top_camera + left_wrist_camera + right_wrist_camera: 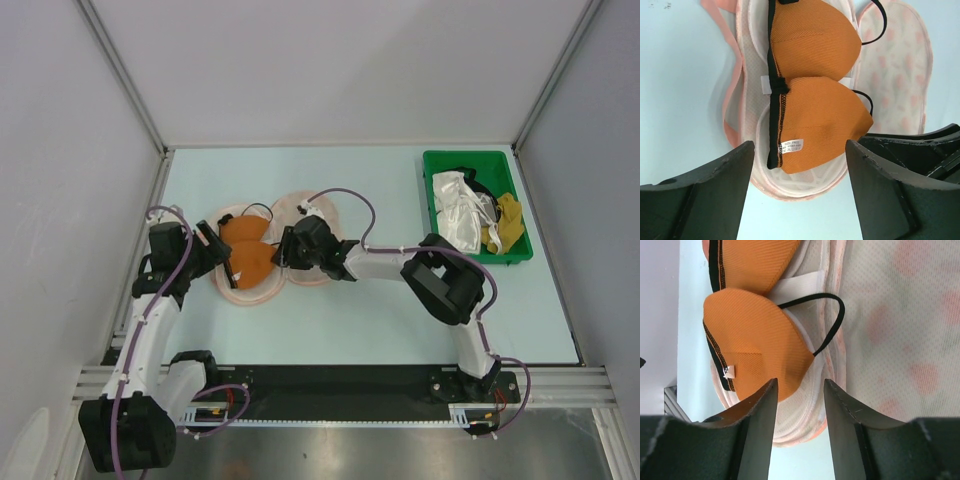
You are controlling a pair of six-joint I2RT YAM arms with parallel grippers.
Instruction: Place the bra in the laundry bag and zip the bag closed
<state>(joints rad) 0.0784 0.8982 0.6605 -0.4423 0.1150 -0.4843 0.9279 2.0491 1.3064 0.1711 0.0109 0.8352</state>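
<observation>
The laundry bag [252, 294] lies open on the table's left half, its speckled lid [895, 65] folded out to the right. The orange bra [246, 250] rests in the white mesh base, both cups [822, 125] up, with a thin black strap [832, 325] looping over the rim. My left gripper [220, 256] hovers at the bag's left edge, open wide, with nothing between its fingers [705, 195]. From the right, my right gripper [284, 250] stands over the base's mesh rim [800, 415]. Its jaws are apart and straddle that rim beside the bra [752, 347].
A green bin [436, 160] with white garments and a yellow cloth [510, 222] stands at the back right. Grey walls with metal posts close in the table on the left, the right and the back.
</observation>
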